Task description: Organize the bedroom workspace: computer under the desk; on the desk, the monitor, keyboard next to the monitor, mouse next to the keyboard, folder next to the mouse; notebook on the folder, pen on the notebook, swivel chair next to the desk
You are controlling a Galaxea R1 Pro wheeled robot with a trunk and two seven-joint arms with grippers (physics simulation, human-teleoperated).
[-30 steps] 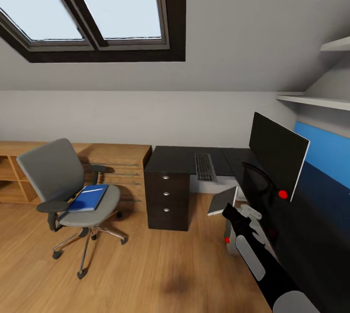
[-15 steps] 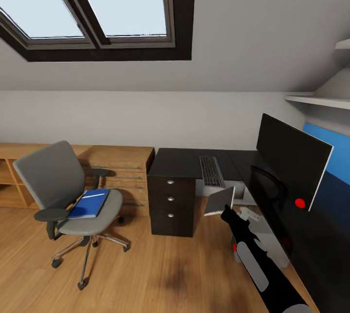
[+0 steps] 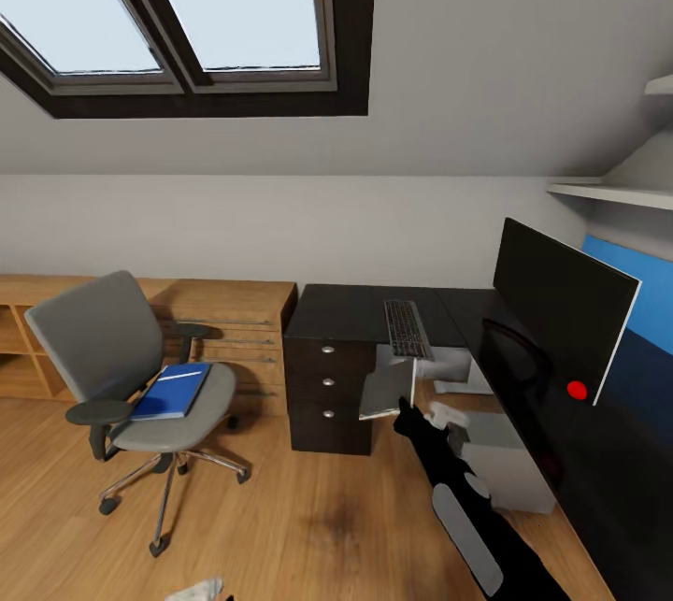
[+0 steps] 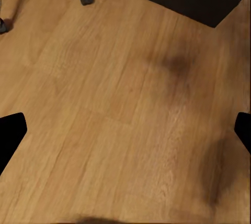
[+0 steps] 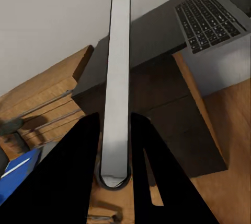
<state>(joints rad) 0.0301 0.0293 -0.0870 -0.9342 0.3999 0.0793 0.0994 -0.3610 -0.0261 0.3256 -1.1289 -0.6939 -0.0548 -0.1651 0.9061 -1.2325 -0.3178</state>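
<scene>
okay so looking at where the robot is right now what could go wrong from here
The right end effector pinches the notebook only by its edge, so the slab could slip or swing loose. The notebook hangs close to the desk drawer unit and could clip it. The folder is on the swivel chair, so stacking now would be premature.

We stood in the bedroom with the swivel chair [image 3: 126, 367] at left, well apart from the table [image 3: 350, 309], the folder [image 3: 171, 390] lying on its seat. The keyboard [image 3: 406, 328] lay on the table's back wing, to the right of the drawer unit [image 3: 327, 386]; the monitor [image 3: 564, 314] stood on the wing at right. The computer [image 3: 509, 463] sat on the floor [image 3: 308, 526] under that right wing. Our right gripper [image 3: 404, 409] held the notebook [image 3: 387, 389] up in front of the drawer unit, below the keyboard. A cabinet [image 3: 224, 321] ran along the wall behind the chair.
</scene>
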